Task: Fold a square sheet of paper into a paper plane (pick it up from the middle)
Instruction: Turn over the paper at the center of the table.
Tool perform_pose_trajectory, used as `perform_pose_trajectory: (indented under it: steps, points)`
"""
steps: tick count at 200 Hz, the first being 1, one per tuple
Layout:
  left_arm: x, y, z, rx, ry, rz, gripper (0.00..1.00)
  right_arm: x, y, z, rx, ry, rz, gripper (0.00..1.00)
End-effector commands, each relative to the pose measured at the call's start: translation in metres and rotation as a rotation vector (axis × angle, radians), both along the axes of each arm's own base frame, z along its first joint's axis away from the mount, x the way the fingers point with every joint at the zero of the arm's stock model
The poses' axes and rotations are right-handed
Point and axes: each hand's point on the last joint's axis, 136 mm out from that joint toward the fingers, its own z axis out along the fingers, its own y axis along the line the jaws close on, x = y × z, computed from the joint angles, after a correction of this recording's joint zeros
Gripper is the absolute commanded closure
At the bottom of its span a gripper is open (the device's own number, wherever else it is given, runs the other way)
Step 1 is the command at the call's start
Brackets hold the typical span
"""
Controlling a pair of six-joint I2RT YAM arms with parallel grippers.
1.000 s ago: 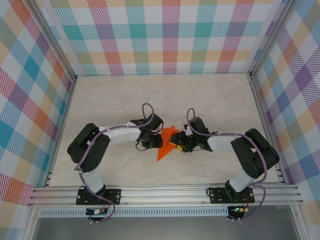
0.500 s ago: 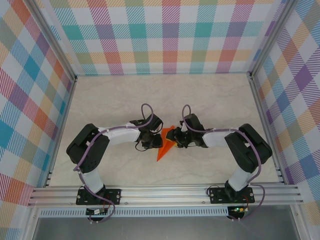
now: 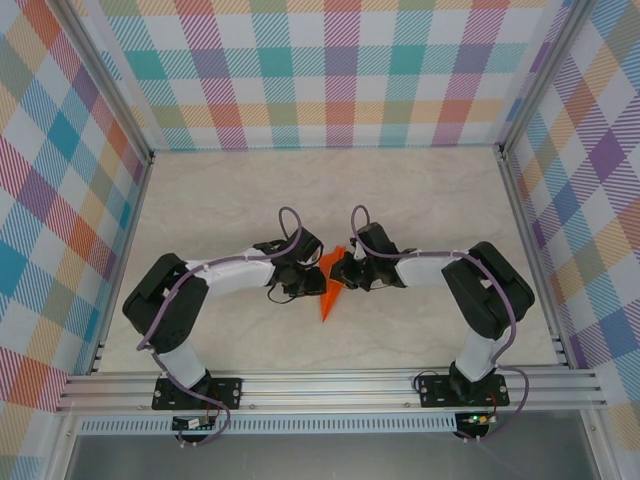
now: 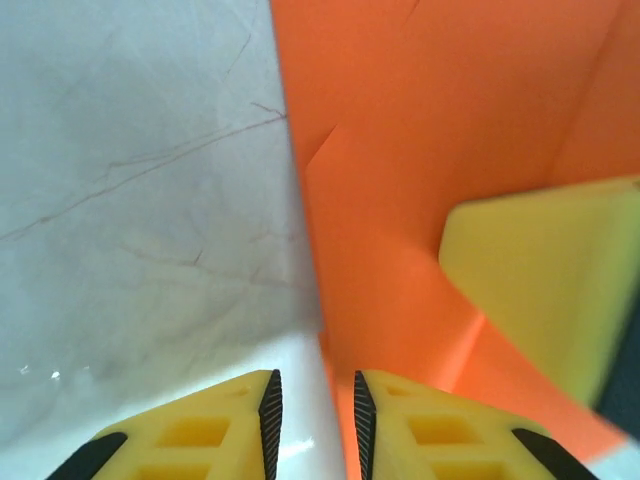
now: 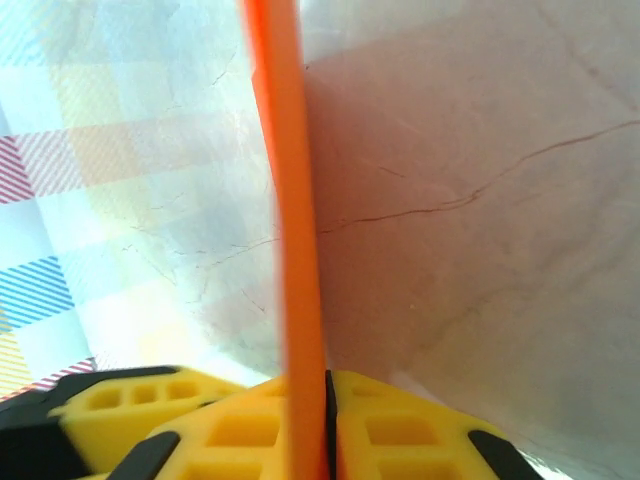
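Right hand has closed on narrow, folded orange paper; left hand slightly parted.

The left arm at lower left and the right arm at lower right have white links, bulky black joints and looping purple cables. The fingers are yellow with rectangular cut-outs.
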Motion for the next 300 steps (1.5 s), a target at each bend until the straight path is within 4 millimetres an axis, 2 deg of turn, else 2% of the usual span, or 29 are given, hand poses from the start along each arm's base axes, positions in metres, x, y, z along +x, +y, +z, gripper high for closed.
perform_pose_trajectory:
  steps: [1,33,60,79,93,114,157,174,191,206,231,251,285,300]
  points:
    - [0.001,0.011,0.030,-0.033,-0.083,0.050,0.70,0.003,-0.014,0.030,-0.127,-0.103,0.048,0.88]
    - [-0.003,0.045,0.054,-0.001,-0.194,0.150,0.65,0.001,-0.073,0.052,-0.490,-0.139,0.054,0.88]
    - [-0.008,0.078,0.061,0.029,-0.262,0.251,0.61,-0.005,-0.136,0.074,-0.940,-0.147,0.062,0.87]
    - [-0.011,0.095,0.064,0.032,-0.298,0.314,0.59,-0.007,-0.157,0.087,-1.149,-0.127,0.068,0.87]
    - [-0.013,0.106,0.065,0.031,-0.321,0.360,0.57,-0.007,-0.149,0.087,-1.186,-0.127,0.098,0.85]
    - [-0.014,0.119,0.068,0.029,-0.350,0.409,0.51,-0.007,-0.121,0.074,-1.188,-0.135,0.145,0.80]
    - [-0.020,0.136,0.078,0.038,-0.383,0.448,0.47,-0.012,-0.051,0.025,-1.184,-0.063,0.270,0.79]
    - [-0.022,0.141,0.079,0.041,-0.388,0.462,0.46,-0.014,-0.026,0.010,-1.146,-0.041,0.305,0.74]
    - [-0.024,0.145,0.080,0.038,-0.393,0.477,0.45,-0.018,-0.001,0.004,-1.043,-0.023,0.335,0.69]
    - [-0.025,0.147,0.081,0.029,-0.396,0.487,0.44,-0.019,0.018,0.013,-0.924,-0.049,0.353,0.58]
    - [-0.027,0.149,0.083,0.017,-0.396,0.494,0.42,-0.016,0.023,0.039,-0.791,-0.119,0.303,0.33]
    - [-0.026,0.146,0.084,-0.004,-0.393,0.493,0.40,-0.016,0.021,0.052,-0.695,-0.127,0.265,0.29]
    - [-0.029,0.137,0.084,-0.051,-0.366,0.475,0.40,-0.019,0.016,0.061,-0.685,-0.079,0.193,0.29]
    - [-0.032,0.139,0.083,-0.047,-0.358,0.474,0.40,-0.018,0.017,0.068,-0.679,-0.069,0.163,0.24]
